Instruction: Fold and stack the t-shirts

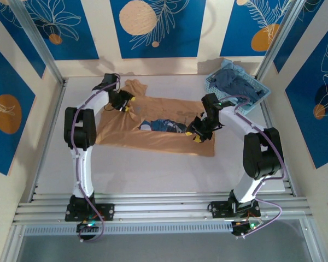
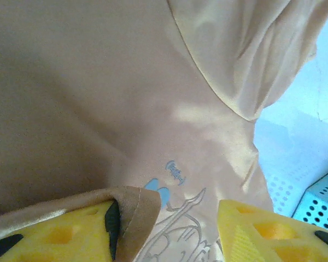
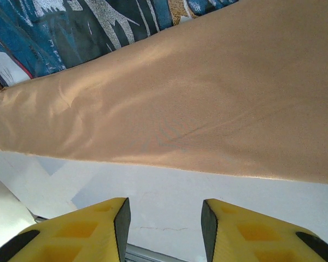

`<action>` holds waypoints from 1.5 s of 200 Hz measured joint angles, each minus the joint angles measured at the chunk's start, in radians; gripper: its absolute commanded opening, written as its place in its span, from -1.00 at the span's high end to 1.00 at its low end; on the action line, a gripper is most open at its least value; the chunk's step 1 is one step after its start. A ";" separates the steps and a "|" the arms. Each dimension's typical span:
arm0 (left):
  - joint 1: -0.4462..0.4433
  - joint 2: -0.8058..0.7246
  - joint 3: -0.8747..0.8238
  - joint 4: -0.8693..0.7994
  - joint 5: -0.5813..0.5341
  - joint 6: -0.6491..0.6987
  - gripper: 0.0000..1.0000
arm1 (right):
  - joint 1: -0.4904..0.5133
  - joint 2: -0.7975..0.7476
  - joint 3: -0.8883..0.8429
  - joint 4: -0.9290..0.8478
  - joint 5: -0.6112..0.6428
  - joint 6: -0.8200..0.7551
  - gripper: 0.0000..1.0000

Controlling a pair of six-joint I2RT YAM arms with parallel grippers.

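Tan-orange cloth t-shirt with blue cartoon print (image 1: 153, 139) lies flat on white desk (image 1: 153, 174), long axis left-right; left gripper (image 1: 124, 105) over its far-left end, jaws spread, hem draped on one finger (image 2: 65, 234); right gripper (image 1: 197, 135) at its right end, jaws spread, empty.

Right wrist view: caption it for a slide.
Open right gripper over the table, beside the edge of the tan-orange t-shirt.

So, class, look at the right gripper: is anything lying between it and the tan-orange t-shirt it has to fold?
Nothing visible does. In the right wrist view the right gripper hangs open over a strip of table, and the tan-orange t-shirt begins just beyond that strip, with no object between.
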 measured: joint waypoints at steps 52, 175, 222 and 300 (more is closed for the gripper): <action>-0.024 0.002 0.010 0.000 0.066 -0.036 -0.04 | 0.000 0.000 0.000 0.000 -0.001 0.000 0.16; 0.048 -0.104 -0.065 -0.367 -0.430 0.162 0.13 | 0.000 -0.058 -0.082 0.011 -0.003 0.000 0.23; 0.048 -0.415 -0.441 -0.282 -0.410 0.157 0.32 | -0.010 -0.019 -0.103 0.043 -0.002 -0.014 0.51; 0.142 -0.610 -0.870 -0.202 -0.423 0.146 0.35 | -0.014 0.169 -0.088 -0.048 0.060 -0.035 0.51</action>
